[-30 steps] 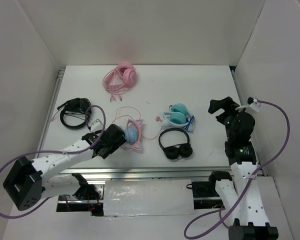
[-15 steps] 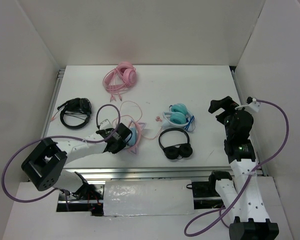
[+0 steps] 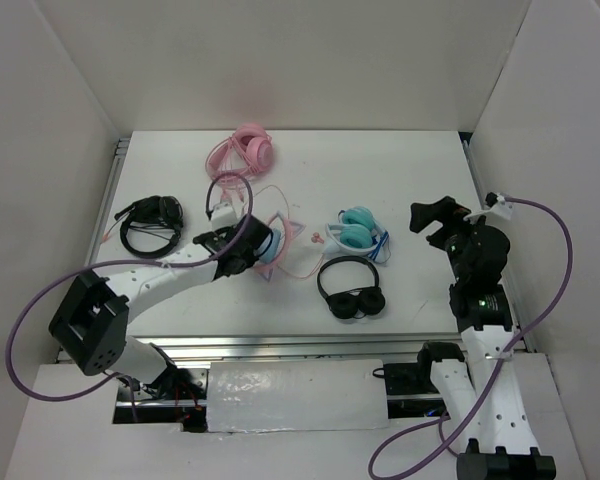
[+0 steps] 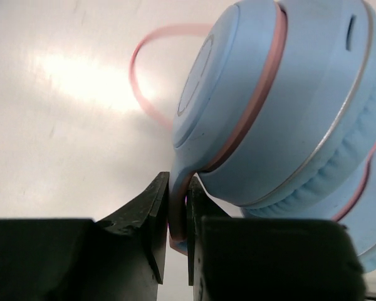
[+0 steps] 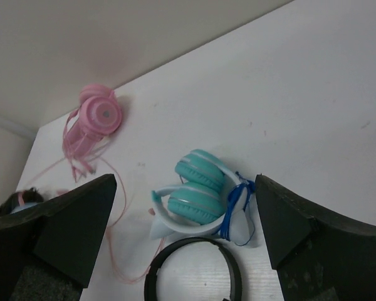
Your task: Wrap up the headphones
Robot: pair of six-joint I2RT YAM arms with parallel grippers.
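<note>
Left tool (image 4: 177,216) pinches the headphones (image 4: 269,106) by the stem below a glossy light blue, pink-rimmed ear cup, with the pink cable (image 4: 138,94) looping across the tabletop (image 4: 56,138). Right tool (image 5: 185,188) gapes wide.

We see the headphones (image 3: 271,247) mid-frame, a headset (image 3: 148,226) to their left, another pair (image 3: 357,231) to their right.

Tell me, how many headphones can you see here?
5. All-pink pair at the back; black pair far left; blue cat-eared pair in the left jaws; teal-and-white pair right of centre; second black pair just nearer than it. None seem hidden.
</note>
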